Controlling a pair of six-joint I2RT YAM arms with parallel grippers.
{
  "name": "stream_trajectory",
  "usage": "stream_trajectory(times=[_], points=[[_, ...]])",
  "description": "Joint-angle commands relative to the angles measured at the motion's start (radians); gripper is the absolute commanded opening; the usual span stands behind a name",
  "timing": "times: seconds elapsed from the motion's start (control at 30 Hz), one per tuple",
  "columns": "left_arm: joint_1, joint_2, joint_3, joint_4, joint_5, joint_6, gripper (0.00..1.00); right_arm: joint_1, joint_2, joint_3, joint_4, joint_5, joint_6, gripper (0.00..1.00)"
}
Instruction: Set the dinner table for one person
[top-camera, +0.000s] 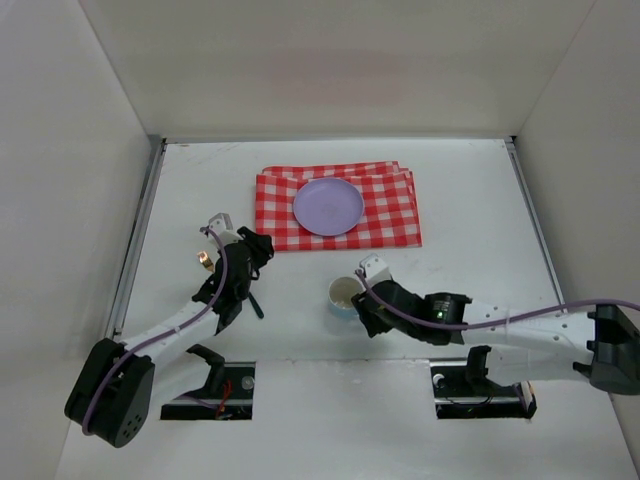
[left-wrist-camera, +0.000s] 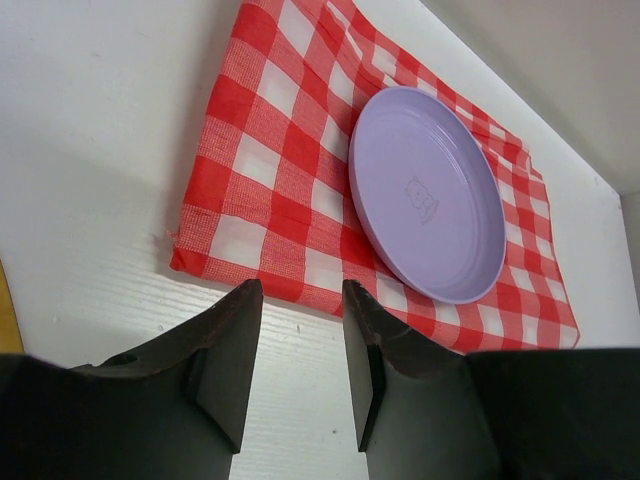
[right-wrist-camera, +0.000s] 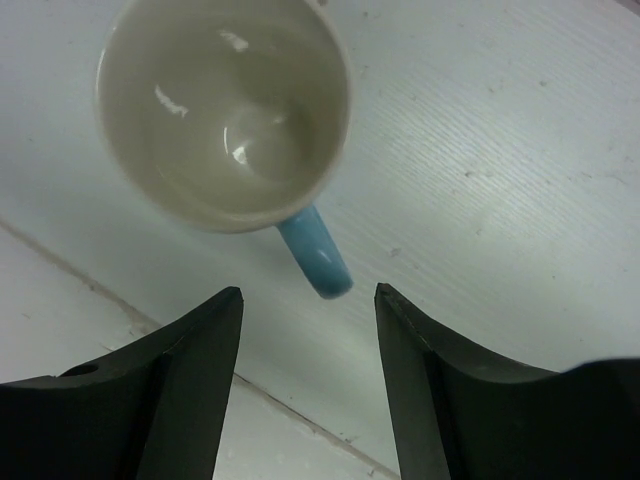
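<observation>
The plate (top-camera: 328, 206) sits on the cloth (top-camera: 390, 215) — done. The cup (top-camera: 345, 295) stands off it on the surface (top-camera: 470, 200) — both jaws open, empty.

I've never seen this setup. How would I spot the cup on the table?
Find the red-and-white checked cloth at the far middle of the white table, a purple plate on it. Nearer the arms, off the cloth, the mug stands upright before the open right gripper. Unlike the flat plate, it is deep, cream inside, with a light blue handle.
</observation>
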Motion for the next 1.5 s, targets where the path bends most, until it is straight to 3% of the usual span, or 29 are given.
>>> stream_trajectory(times=[0.0,0.23,0.5,0.57,0.7,0.9,1.0,1.17,1.33,1.47], points=[[0.010,-0.003,0.007,0.026,0.009,-0.009,0.36,-0.007,0.038,0.037,0.106,-0.053,-0.065,0.61],[0.013,-0.001,0.002,0.029,0.015,-0.016,0.36,-0.024,0.089,0.004,0.246,-0.096,-0.099,0.47],[0.007,0.008,0.007,0.027,0.021,-0.024,0.36,-0.026,0.150,0.010,0.260,-0.108,-0.086,0.15],[0.007,-0.016,-0.001,0.026,0.022,-0.025,0.36,-0.026,0.117,0.011,0.249,-0.049,-0.083,0.08],[0.013,-0.026,-0.007,0.030,0.018,-0.025,0.36,-0.058,-0.045,0.043,0.195,0.051,-0.033,0.04],[-0.005,0.014,0.007,0.038,0.018,-0.029,0.36,-0.326,-0.170,0.178,0.193,0.021,-0.066,0.06],[-0.015,0.026,0.008,0.039,0.029,-0.030,0.36,-0.498,-0.059,0.262,0.275,-0.055,-0.135,0.06],[-0.018,0.043,0.001,0.056,0.002,-0.015,0.36,-0.696,0.272,0.471,0.393,-0.072,-0.197,0.06],[-0.034,0.055,0.002,0.062,-0.010,-0.006,0.36,-0.781,0.592,0.726,0.396,-0.072,-0.240,0.05],[-0.038,0.075,0.010,0.064,0.001,-0.006,0.36,-0.814,0.733,0.841,0.399,-0.078,-0.241,0.05]])
